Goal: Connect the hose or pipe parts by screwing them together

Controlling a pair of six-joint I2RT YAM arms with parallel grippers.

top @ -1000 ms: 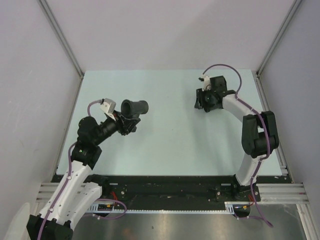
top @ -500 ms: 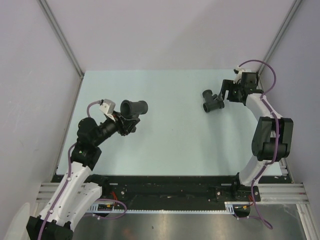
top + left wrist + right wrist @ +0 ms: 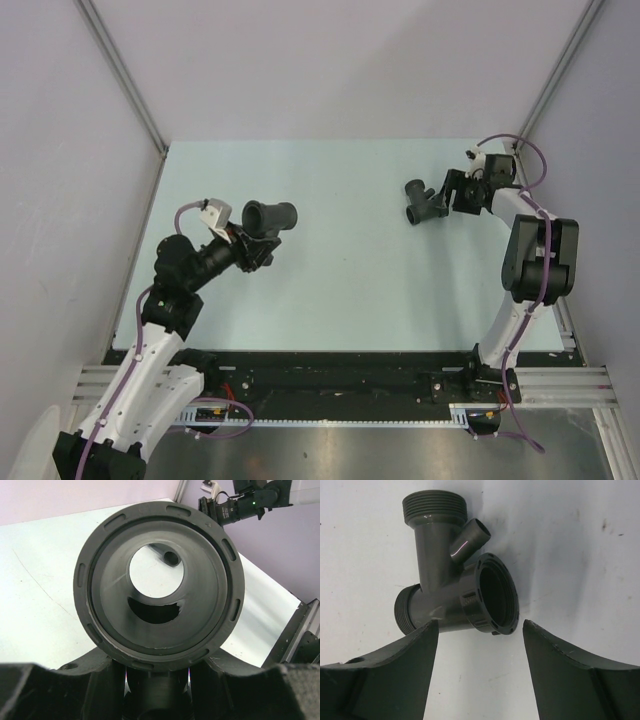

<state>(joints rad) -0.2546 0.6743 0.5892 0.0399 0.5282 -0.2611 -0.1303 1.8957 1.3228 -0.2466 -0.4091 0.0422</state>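
Left claw: your left claw (image 3: 254,244) is clamped on a short, T-shaped, dark grey plastic tube with a side branch (image 3: 268,216). The fingers hold it by its side branch.
Tube facing: in the left wrist view the flared mouth looks straight back at your camera and fills most of the view. Through the bore you see pale counter and one small round port far off.
Right claw: your right claw (image 3: 456,192) stands open and grips nothing. Its two black fingers (image 3: 380,675) are spread to either side of the small dark grey branched fitting with round ports (image 3: 422,202).
Fitting contact: bare counter shows between the right finger and the ringed port. On the left side you cannot tell whether the finger touches.
Fitting pose: the branched fitting lies flat on the pale blue-green counter (image 3: 340,300). One threaded port points away from your claw, and a thin side spout sits beside it.
Room between parts: the tube is in the left half and the fitting is far right, well apart. A wide bare stretch of counter lies between them.
Left edge: your left arm's elbow sits near the left counter edge and the grey side wall (image 3: 60,200).
Right edge: your right wrist is close to the far right corner post (image 3: 522,140), with the right counter edge just beside the forearm.
Near edge: a black rail (image 3: 330,362) runs along the near edge.
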